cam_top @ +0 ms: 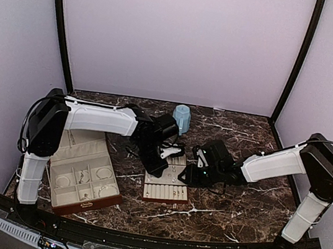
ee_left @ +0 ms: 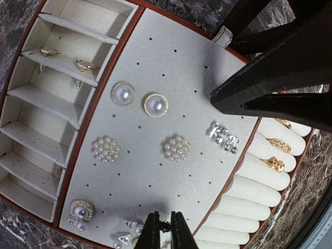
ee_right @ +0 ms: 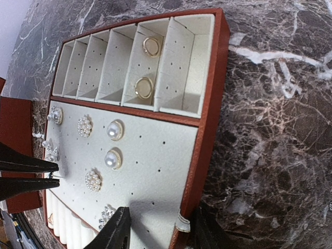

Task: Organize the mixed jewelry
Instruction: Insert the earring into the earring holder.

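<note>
The mixed jewelry (ee_left: 155,105) is tiny, hard and nearly weightless. Most of it sits on the slotted tray (ee_left: 171,57) at the centre of the surface (cam_top: 236,204); more lies in the box (cam_top: 95,202) at the tray's 9 o'clock; a mug (cam_top: 182,118) stands at its 12 o'clock. In the left wrist view the pearl studs (ee_left: 123,94) and cluster studs (ee_left: 177,148) sit in the perforated pad; crystal pieces (ee_left: 224,136) lie toward 3 o'clock; gold rings (ee_left: 273,164) are wedged in the rolls beyond them; two compartment rings (ee_right: 143,87) rest in a slot of their own. Smooth metal and round pearls will likely squirt out of a hard pinch; a stud looks best taken by the rim of its face and drawn straight off the pad; a ring across its band.

The left arm reaches in from 9 o'clock; the left hand (ee_left: 165,222) points down over the pad's edge, clenched almost shut; a dark speck sits between the tips, too small to tell whether a piece is pinched. The right arm comes in low from 3 o'clock; the right hand (ee_right: 162,212) is released, jaws apart astride the tray's rim beside a white tab (ee_right: 181,224), one finger over the pad, the other outside it; neither visibly presses the rim.
</note>
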Controlling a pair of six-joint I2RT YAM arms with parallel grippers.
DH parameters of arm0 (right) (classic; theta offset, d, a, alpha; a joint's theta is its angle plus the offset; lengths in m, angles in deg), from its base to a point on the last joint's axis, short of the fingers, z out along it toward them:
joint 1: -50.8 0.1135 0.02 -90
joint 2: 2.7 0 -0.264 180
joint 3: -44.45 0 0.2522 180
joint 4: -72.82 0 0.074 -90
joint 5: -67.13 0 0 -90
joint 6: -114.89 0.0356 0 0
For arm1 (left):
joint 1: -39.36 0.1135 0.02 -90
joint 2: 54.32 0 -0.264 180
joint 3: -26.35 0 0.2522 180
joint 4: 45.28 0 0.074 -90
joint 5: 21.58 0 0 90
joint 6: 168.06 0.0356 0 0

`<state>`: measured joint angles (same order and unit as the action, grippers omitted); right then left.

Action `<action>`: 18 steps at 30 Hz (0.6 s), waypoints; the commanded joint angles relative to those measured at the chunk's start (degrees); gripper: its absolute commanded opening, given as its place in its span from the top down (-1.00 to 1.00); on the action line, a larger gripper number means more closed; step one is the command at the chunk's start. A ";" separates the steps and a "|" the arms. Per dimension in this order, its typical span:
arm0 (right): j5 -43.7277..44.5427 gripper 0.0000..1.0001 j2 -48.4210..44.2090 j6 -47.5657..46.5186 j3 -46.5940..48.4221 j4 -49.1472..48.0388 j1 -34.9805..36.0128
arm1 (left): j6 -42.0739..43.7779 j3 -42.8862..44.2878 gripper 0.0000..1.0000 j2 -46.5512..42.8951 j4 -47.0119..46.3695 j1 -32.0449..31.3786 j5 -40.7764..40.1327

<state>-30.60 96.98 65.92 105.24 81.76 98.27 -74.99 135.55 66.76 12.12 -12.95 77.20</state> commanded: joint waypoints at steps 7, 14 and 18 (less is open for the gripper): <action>-0.79 0.19 2.25 0.09 0.46 -0.10 1.09 | 1.44 2.16 1.00 0.21 1.48 -0.36 -1.90; -0.98 0.18 2.62 0.20 0.35 -0.44 1.14 | 2.14 1.90 1.00 0.26 1.97 -0.91 -2.73; -0.90 0.19 2.52 0.21 0.27 -0.37 1.16 | 2.32 1.90 1.00 0.28 1.89 -1.33 -3.38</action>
<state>-30.71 97.61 65.97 105.35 80.39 98.35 -73.73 136.10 66.80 13.23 -13.54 74.88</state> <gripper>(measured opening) 0.408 0.085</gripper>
